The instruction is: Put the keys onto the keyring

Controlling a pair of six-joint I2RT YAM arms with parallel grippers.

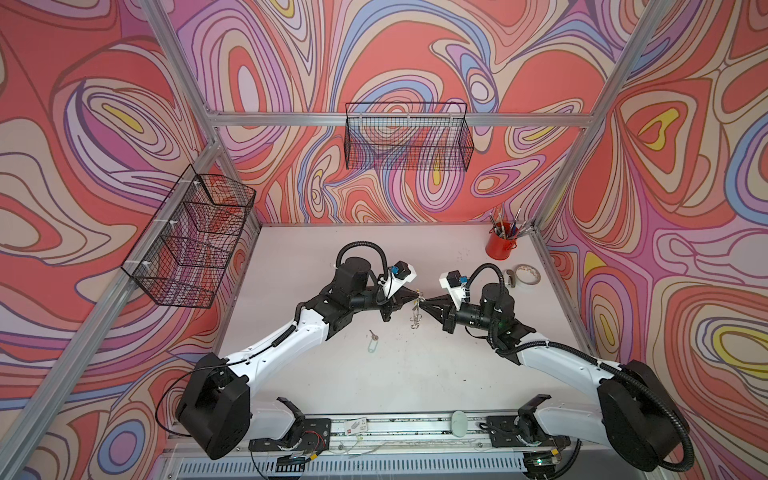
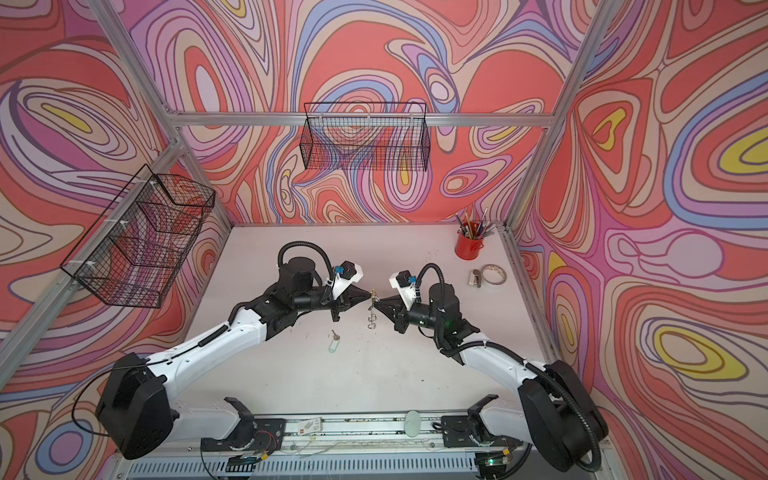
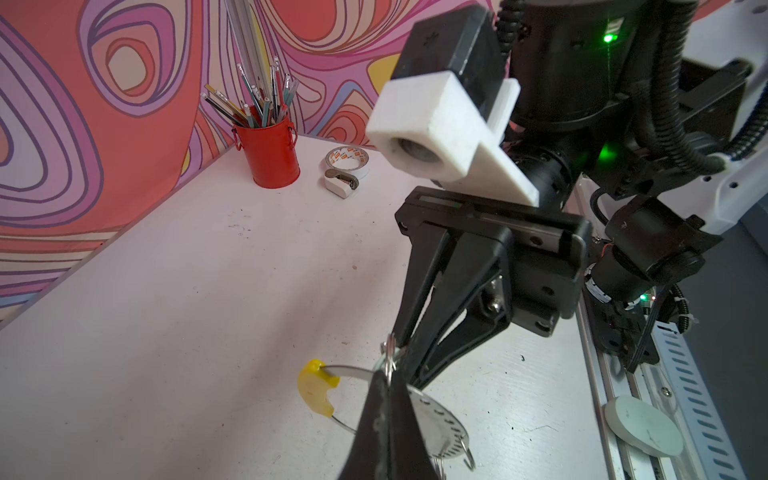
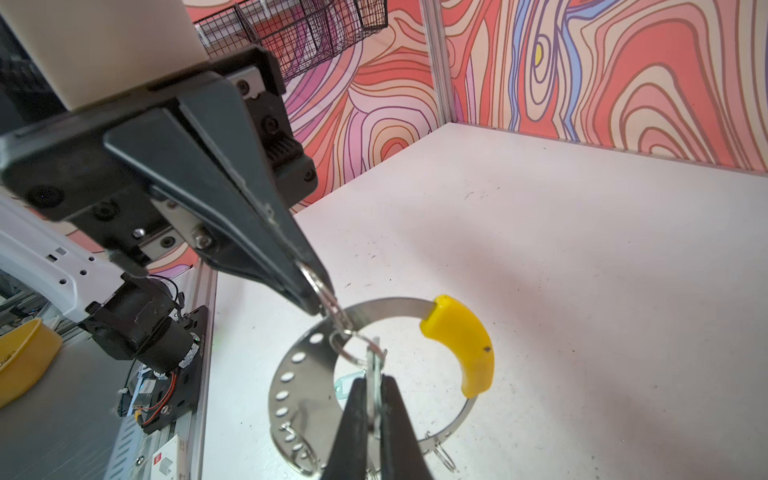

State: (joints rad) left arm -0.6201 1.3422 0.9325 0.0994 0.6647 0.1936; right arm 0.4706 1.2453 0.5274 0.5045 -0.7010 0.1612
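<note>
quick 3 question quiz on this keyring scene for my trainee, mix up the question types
1. True or false: the keyring lies flat on the table.
2. Pick one: the sleeve on the keyring is A red, B yellow, C blue.
3. Fill in: the tagged key on the table lies nearer the ___ arm.
Key: 1 false, it hangs on edge between the shut left gripper and right gripper. 2 B. 3 left.
</note>
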